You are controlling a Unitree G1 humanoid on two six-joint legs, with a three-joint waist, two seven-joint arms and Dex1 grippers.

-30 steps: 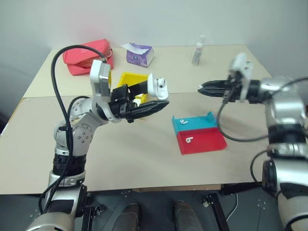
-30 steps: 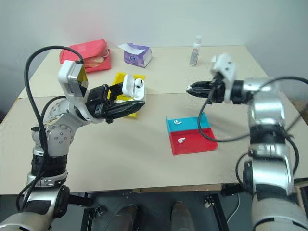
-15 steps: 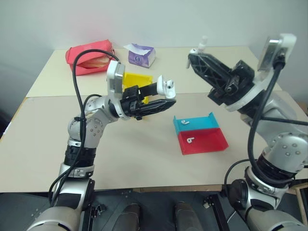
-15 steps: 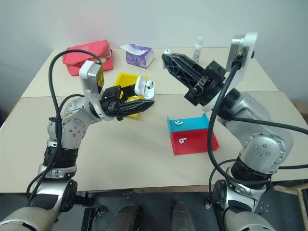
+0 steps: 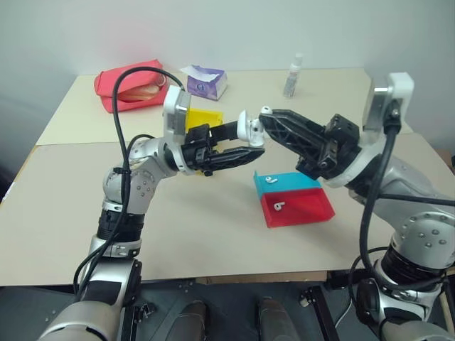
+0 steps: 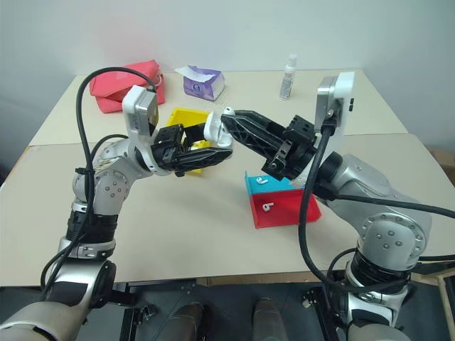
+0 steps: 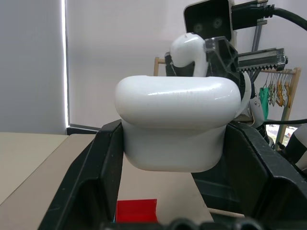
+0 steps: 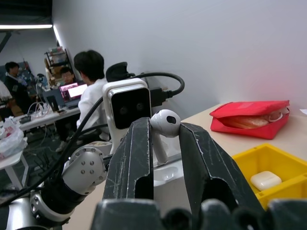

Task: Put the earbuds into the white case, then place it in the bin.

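My left gripper (image 5: 249,141) is shut on the white case (image 5: 250,128) and holds it in the air in front of the yellow bin (image 5: 200,118). The right gripper (image 5: 266,116) is shut on one earbud (image 8: 165,123), whose stem points down at the case (image 8: 168,175) just below. From the left wrist, this earbud (image 7: 189,50) sits right on top of the case (image 7: 177,122). Two more earbuds (image 5: 271,180) (image 5: 281,207) lie on the teal-and-red tray (image 5: 302,207). Another white case (image 8: 265,179) lies inside the bin.
A red pouch (image 5: 131,85), a purple tissue box (image 5: 206,80) and a small bottle (image 5: 291,74) stand along the table's far side. The tray lies at centre right, below my right arm. People sit at desks (image 8: 91,91) beyond the table.
The right gripper has swung in from the right with the earbud and now sits right over the case. The left gripper with the case has barely shifted.
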